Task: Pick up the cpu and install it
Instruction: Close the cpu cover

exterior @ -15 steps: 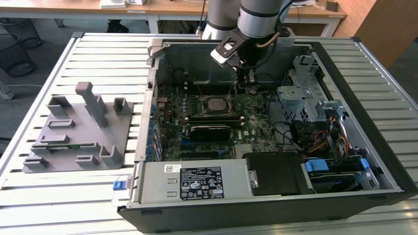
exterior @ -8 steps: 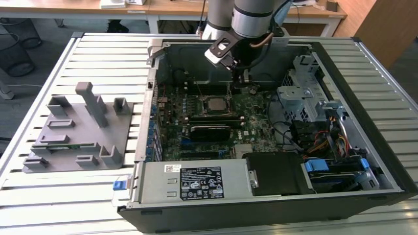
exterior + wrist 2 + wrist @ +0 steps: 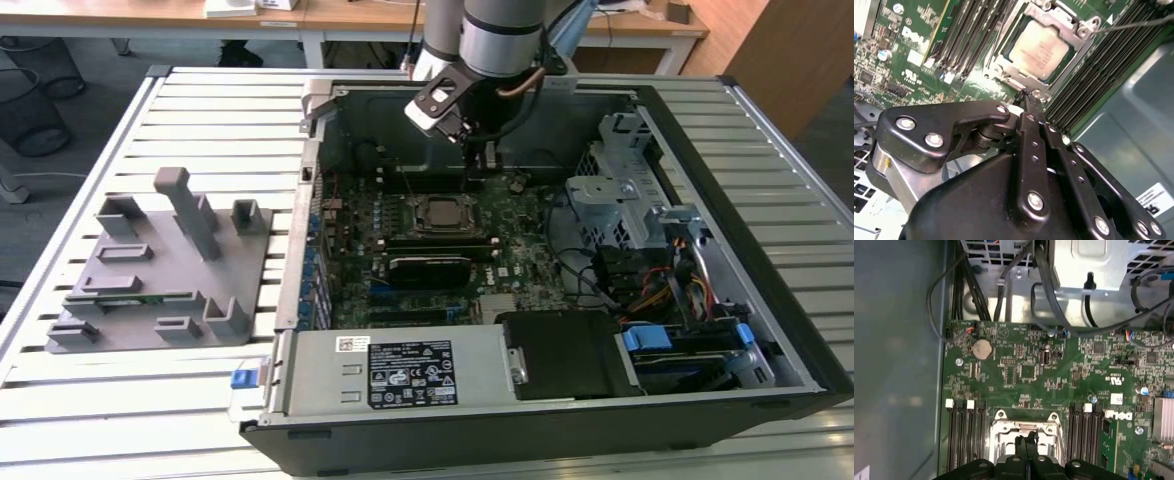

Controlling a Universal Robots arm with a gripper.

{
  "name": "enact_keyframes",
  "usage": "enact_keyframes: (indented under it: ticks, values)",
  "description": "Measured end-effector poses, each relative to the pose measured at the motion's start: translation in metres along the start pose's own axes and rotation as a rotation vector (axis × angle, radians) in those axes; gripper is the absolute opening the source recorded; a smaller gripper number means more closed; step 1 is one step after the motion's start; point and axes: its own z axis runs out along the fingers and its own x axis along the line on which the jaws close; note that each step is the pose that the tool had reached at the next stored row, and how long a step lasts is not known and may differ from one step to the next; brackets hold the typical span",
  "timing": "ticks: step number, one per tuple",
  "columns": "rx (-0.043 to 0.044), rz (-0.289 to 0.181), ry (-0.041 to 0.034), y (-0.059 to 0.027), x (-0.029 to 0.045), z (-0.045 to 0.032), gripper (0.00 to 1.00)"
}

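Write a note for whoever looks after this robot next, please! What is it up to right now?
The gripper: fingers shut with nothing between them, poised near the edge of the socket.
The small square silver-topped cpu: lying flat inside the metal socket frame on the green motherboard, in the open black computer case.
Done: the cpu appears to be seated in the socket.
Left: I cannot tell whether the frame is latched, so check that.
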Motion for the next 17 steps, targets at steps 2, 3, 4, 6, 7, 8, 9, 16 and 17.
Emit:
enact_keyframes:
  ticks: [2, 3, 4, 6, 7, 8, 9, 16, 17]
  values:
    - [0.0000, 0.000, 0.0000, -0.0039, 0.0003, 0.0008, 0.11]
    - [0.0000, 0.000, 0.0000, -0.0058, 0.0004, 0.0013, 0.11]
    - [0.0000, 0.000, 0.0000, -0.0078, 0.0005, 0.0020, 0.11]
    - [0.0000, 0.000, 0.0000, -0.0119, 0.0006, 0.0033, 0.11]
    - [0.0000, 0.000, 0.0000, -0.0140, 0.0007, 0.0040, 0.11]
    - [0.0001, 0.000, -0.0002, -0.0159, 0.0004, 0.0047, 0.11]
    - [0.0001, 0.000, -0.0002, -0.0181, 0.0000, 0.0054, 0.11]
    - [-0.0001, 0.000, 0.0002, -0.0352, -0.0027, 0.0108, 0.11]
    - [0.0000, 0.000, 0.0000, -0.0368, -0.0027, 0.0116, 0.11]
